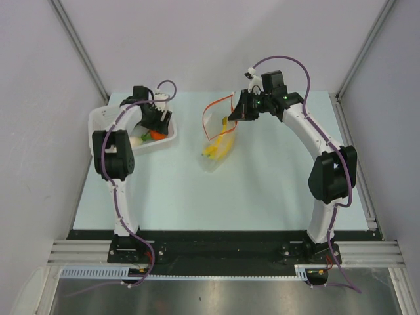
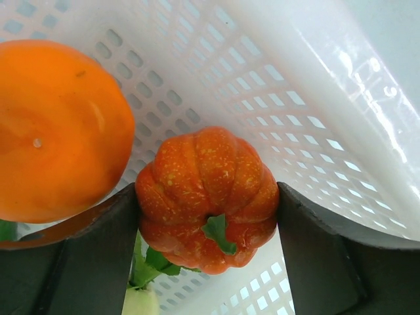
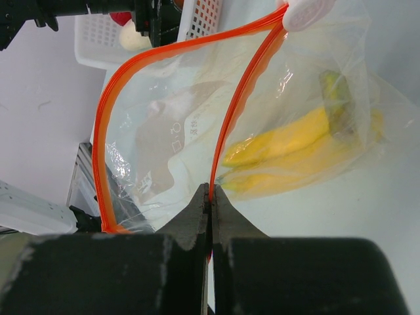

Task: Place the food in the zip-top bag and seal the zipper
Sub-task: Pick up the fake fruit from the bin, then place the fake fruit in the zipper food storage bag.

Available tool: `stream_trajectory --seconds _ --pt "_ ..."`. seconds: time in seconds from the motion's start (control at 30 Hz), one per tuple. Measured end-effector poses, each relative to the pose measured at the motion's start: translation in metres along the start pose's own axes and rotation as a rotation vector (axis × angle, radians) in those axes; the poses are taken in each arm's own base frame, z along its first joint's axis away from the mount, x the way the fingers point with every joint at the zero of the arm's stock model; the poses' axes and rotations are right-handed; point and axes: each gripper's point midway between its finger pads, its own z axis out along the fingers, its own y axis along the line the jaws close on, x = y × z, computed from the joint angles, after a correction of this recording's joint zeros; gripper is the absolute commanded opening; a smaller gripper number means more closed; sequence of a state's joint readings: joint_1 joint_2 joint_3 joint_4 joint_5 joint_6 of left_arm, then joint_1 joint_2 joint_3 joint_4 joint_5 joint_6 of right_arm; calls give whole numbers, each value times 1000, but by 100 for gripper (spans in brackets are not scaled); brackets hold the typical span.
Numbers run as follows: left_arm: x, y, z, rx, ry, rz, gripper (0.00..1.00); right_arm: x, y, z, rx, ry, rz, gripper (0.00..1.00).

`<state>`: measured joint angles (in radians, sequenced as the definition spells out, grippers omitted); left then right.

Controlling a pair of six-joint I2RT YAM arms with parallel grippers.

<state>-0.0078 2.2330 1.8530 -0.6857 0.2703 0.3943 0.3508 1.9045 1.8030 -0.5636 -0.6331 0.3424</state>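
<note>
My left gripper [image 1: 156,125] is down in the white tray, its jaws closed on both sides of a ribbed red-orange fruit [image 2: 203,184]. An orange [image 2: 56,125] lies just left of it, and the white radish [image 2: 141,303] with green leaves is below. My right gripper [image 3: 210,191] is shut on the red-orange zipper strip [image 3: 239,105] of the clear zip-top bag [image 1: 220,141] and holds one lip up, so the mouth gapes open. The yellow banana bunch [image 3: 282,141] lies inside the bag, also seen from above [image 1: 216,149].
The white perforated tray [image 1: 98,121] stands at the table's back left, and its wall [image 2: 295,79] is close around my left fingers. The bag lies mid-table, right of the tray. A white tab [image 3: 305,13] sits on the zipper's far end.
</note>
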Motion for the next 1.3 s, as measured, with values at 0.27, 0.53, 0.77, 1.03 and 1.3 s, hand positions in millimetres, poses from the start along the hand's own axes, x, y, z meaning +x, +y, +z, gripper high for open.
stream_trajectory --seconds 0.27,0.53,0.77,1.03,1.3 --pt "-23 1 -31 -42 -79 18 73 0 0 0 1 0 0 0" --pt "-95 -11 -136 -104 -370 46 73 0 0 0 1 0 0 0" --pt "-114 -26 -163 -81 -444 45 61 0 0 0 0 1 -4 0" --pt "-108 -85 -170 170 -468 30 62 1 1 1 -1 2 -6 0" --pt "-147 -230 -238 466 -631 204 69 3 4 2 -7 7 -10 0"
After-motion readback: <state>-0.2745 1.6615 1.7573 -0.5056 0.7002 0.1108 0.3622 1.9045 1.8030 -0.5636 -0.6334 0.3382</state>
